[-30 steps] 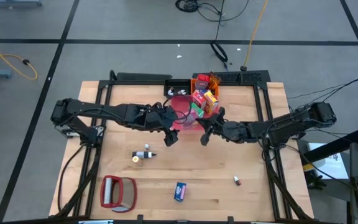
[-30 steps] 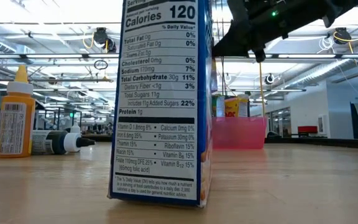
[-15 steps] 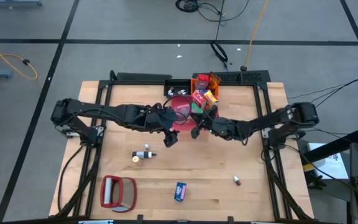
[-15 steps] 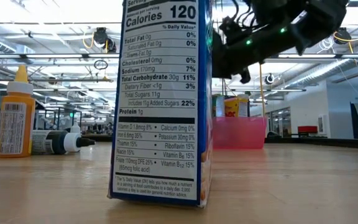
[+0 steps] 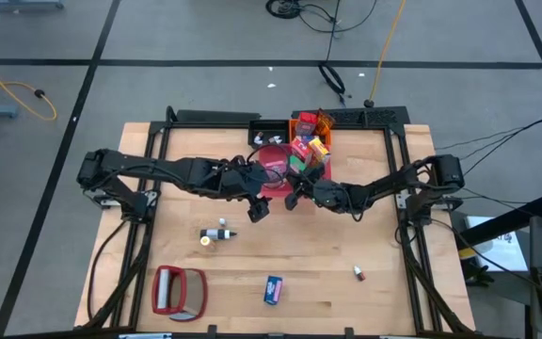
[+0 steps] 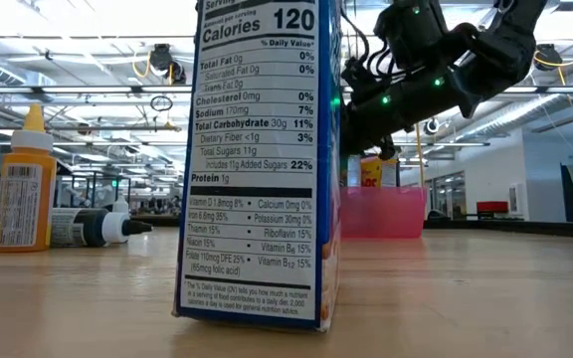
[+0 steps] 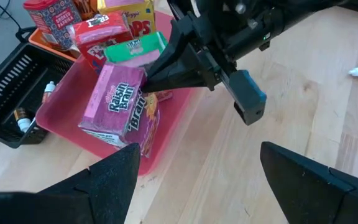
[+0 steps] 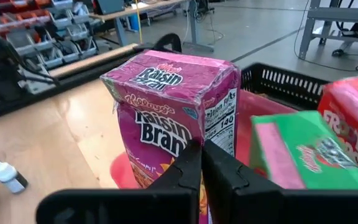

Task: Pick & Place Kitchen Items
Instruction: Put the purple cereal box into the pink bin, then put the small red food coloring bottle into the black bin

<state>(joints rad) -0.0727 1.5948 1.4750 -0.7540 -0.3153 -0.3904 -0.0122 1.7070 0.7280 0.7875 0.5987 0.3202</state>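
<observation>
A purple Raisin Bran carton (image 8: 166,106) stands tilted at the near end of a pink bin (image 7: 67,124), beside green (image 7: 135,48), red (image 7: 101,34) and yellow (image 7: 129,12) cartons. My right gripper (image 5: 294,195) reaches in from the table's right, shut, with its tips at that purple carton. My left gripper (image 5: 257,209) hovers open just left of the bin's near corner and touches nothing. A blue carton (image 5: 272,290) stands on the near table. My right gripper meets the Raisin Bran carton's side face near its upper edge (image 7: 143,87) with the tips of its shut fingers (image 8: 194,168). They come level from the table's right. The carton stays in the bin, leaning on the cartons behind it.
An orange bin (image 5: 301,121) with more items and a black basket (image 7: 11,81) sit behind the pink bin. A yellow bottle (image 6: 26,184) and a white-capped dark bottle (image 5: 222,231) are left of centre. A red-framed silvery object (image 5: 179,290) and a tiny item (image 5: 358,273) lie near the front edge.
My right gripper has moved toward the table's left and slightly toward the far edge, closing on the pink bin until its tips reach the purple carton. The right arm has stretched out with it.
</observation>
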